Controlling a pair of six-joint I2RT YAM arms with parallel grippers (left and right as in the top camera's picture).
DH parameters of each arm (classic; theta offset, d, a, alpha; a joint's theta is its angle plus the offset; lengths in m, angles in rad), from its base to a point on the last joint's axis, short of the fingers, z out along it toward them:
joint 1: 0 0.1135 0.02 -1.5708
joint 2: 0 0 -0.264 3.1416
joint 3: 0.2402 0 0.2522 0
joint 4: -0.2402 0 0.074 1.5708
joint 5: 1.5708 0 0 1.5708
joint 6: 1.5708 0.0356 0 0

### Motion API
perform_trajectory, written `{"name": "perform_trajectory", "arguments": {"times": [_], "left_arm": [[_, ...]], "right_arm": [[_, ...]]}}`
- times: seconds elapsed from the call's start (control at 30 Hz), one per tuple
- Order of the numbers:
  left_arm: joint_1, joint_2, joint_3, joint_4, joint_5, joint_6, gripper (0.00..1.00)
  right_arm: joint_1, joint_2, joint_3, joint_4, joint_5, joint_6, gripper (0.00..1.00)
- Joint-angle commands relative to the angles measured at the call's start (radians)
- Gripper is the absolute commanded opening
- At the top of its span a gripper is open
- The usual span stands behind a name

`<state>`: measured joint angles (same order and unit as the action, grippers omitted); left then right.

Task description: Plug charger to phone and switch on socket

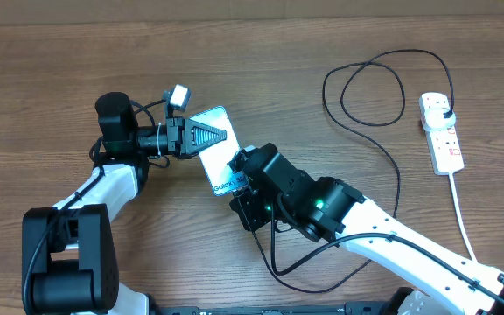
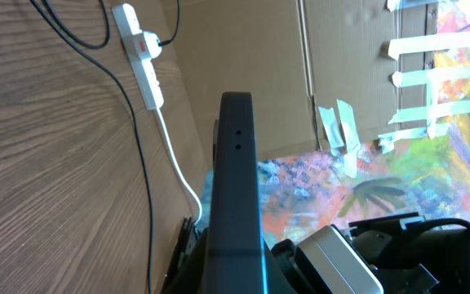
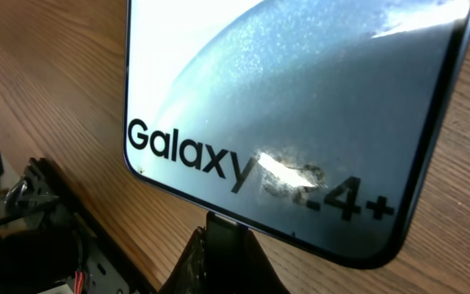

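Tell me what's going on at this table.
The left gripper is shut on the phone, holding it steady. The right gripper is shut at the phone's lower edge, where the charger cable leads; whether its tip is in the port is hidden. The charger's plug sits in the socket.

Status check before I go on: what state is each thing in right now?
left hand: shut on phone
right hand: shut on charger tip at phone's bottom edge
phone: tilted, in left hand's grip
charger: plug in socket; tip at phone, seating unclear
socket: charger plugged in; switch position unreadable
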<state>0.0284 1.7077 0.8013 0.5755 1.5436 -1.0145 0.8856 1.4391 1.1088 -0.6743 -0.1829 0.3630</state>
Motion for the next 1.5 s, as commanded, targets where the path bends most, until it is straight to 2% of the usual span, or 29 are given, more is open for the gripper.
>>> {"name": "perform_trajectory", "arguments": {"times": [0.0,0.3,0.43,0.6,0.87,1.03,1.07,1.13,1.27,1.33,1.47], "left_arm": [[-0.006,-0.002,0.005,0.005,0.037,0.027,0.04],[-0.018,-0.002,0.005,0.005,0.037,0.027,0.04],[-0.018,-0.002,0.005,0.005,0.037,0.027,0.04],[-0.018,-0.002,0.005,0.005,0.037,0.028,0.04],[-0.018,-0.002,0.005,0.005,0.007,0.039,0.04],[-0.023,-0.002,0.006,0.02,-0.063,-0.09,0.04],[-0.028,-0.002,0.006,0.032,-0.076,-0.108,0.04],[-0.053,-0.002,0.006,0.095,-0.117,-0.196,0.04],[-0.144,-0.002,0.019,0.322,-0.226,-0.365,0.04],[-0.194,-0.002,0.045,0.375,-0.28,-0.393,0.04],[-0.267,0.0,0.129,0.341,-0.346,-0.377,0.04]], "right_arm": [[-0.005,-0.003,0.091,0.045,0.081,-0.027,0.04],[-0.008,-0.003,0.093,0.132,0.082,-0.05,0.04],[-0.018,-0.003,0.11,0.115,0.085,-0.05,0.05],[-0.018,-0.003,0.122,0.065,0.084,-0.049,0.2],[-0.018,-0.022,0.123,-0.019,0.021,-0.045,0.36],[-0.018,-0.097,0.137,-0.098,0.105,-0.046,0.52],[-0.018,-0.12,0.149,-0.123,0.148,-0.046,0.57],[-0.018,-0.179,0.185,-0.189,0.261,-0.046,0.78],[-0.018,-0.296,0.239,-0.279,0.441,-0.046,0.98],[-0.018,-0.362,0.241,-0.302,0.507,-0.046,1.0],[-0.018,-0.447,0.241,-0.35,0.599,-0.045,1.0]]}}
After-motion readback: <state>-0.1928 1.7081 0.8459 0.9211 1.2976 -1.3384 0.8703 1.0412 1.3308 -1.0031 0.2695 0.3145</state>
